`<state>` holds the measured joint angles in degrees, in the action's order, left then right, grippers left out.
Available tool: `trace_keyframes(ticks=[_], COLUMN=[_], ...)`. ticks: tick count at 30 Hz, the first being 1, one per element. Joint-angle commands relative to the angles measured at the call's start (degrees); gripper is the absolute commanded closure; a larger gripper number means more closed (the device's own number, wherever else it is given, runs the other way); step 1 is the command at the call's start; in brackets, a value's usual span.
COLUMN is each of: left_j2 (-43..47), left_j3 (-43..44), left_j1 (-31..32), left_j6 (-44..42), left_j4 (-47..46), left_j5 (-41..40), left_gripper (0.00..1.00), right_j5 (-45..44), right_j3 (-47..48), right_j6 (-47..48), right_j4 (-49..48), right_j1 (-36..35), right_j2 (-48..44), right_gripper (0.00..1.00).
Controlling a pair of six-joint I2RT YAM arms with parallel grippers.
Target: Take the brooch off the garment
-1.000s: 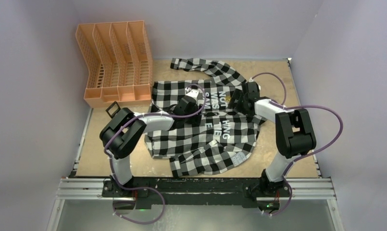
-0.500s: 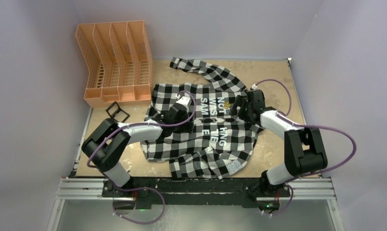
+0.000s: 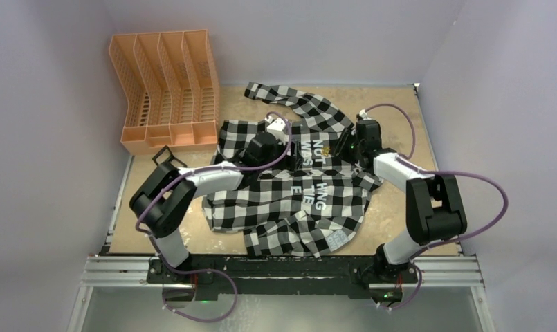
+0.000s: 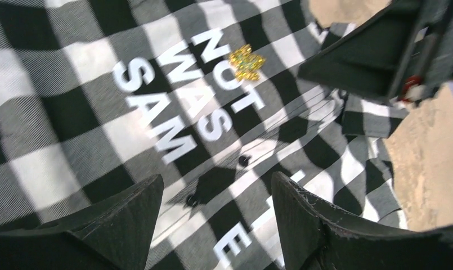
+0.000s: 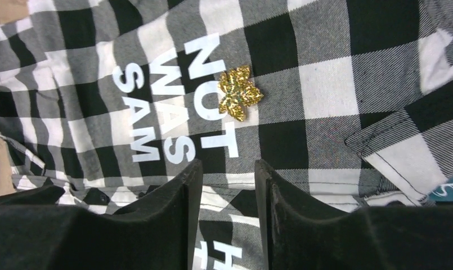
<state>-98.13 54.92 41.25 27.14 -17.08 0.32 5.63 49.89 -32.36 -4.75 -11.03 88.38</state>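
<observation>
The garment, a black-and-white checked shirt with white lettering, lies spread over the middle of the table. The brooch, small, gold and flower-shaped, is pinned beside the word NOT; it also shows as the brooch and the brooch. My right gripper hovers just short of it, jaws narrowed to a small gap with only cloth showing between them. My left gripper stands wide open over the button placket, with the brooch ahead of it. In the top view the left gripper and right gripper flank the lettering.
An orange file rack stands at the back left. A small black frame lies in front of it. The shirt's pale label patch is near the front edge. Bare tabletop shows on the right.
My right gripper's jaws have narrowed a lot. The left gripper swung left, then back toward the far side, and the shirt's left part has shifted with it.
</observation>
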Motion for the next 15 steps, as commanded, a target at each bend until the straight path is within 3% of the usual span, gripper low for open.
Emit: trace_keyframes(ticks=[1,6,15], left_j2=[-5.20,-11.71,-16.83], left_j3=[5.16,12.15,15.66], left_j1=[-0.30,-0.33,-0.30], left_j6=[1.52,1.30,1.31], left_j4=[-8.63,-10.07,-9.81], left_j5=[5.35,7.70,10.09], left_gripper=[0.32,0.33,0.35], right_j5=[5.21,6.03,9.48], right_j3=[2.73,5.16,5.94], right_j6=[-0.40,-0.69,-2.25], right_j4=[-4.37,-5.08,-8.49], right_j1=[0.90,1.97,4.29], right_j2=[2.89,6.82,12.37], right_gripper=[0.60,0.65,0.76])
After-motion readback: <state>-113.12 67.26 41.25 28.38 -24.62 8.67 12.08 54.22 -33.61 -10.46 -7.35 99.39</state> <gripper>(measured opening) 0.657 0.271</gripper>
